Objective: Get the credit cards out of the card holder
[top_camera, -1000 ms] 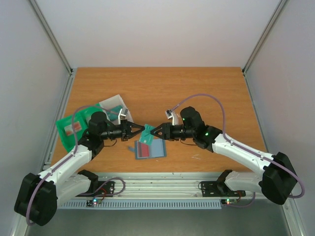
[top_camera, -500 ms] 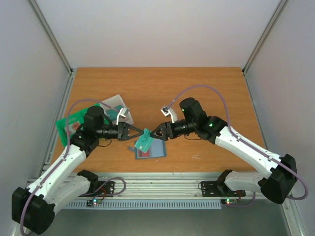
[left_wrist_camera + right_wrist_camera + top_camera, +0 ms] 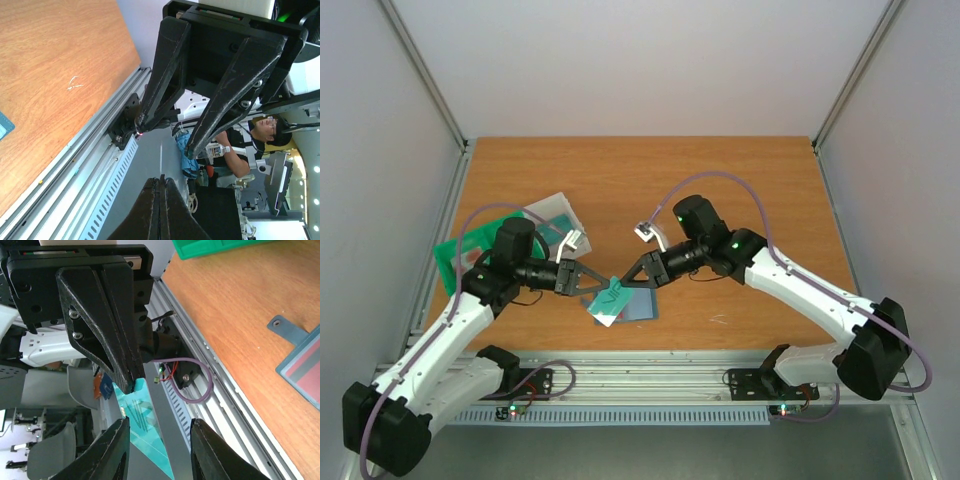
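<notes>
Pinching teal card (image 3: 611, 295) w/ L end effector (image 3: 597, 284), long axis toward R end effector (image 3: 624, 283), open astride it.

Wooden table (image 3: 720, 190) has a green tray (image 3: 452, 258) over on the left, a clear tray (image 3: 548, 212) right next to it, and the blue card holder (image 3: 638, 305) lying near the front edge.
</notes>
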